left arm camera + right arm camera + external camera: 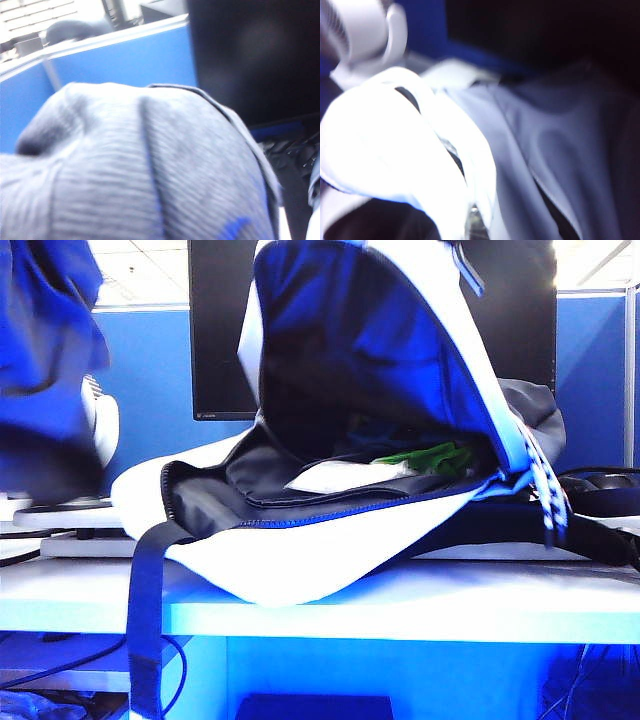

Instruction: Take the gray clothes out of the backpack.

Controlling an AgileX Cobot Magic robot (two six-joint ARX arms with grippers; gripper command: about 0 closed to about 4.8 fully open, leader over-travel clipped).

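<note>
Gray clothes (150,170) against shut left gripper — right gripper shut too, over backpack (390,145).

The backpack (300,570) is near-white outside, with a dark lining, a dark strap (146,620) and white-speckled cords (545,490). Inside it lie something green (435,458) and something white (340,476). The gray clothes (150,180), left of the backpack, are finely ribbed charcoal. Behind stand a black monitor (215,330) and a blue partition (150,390).
</note>
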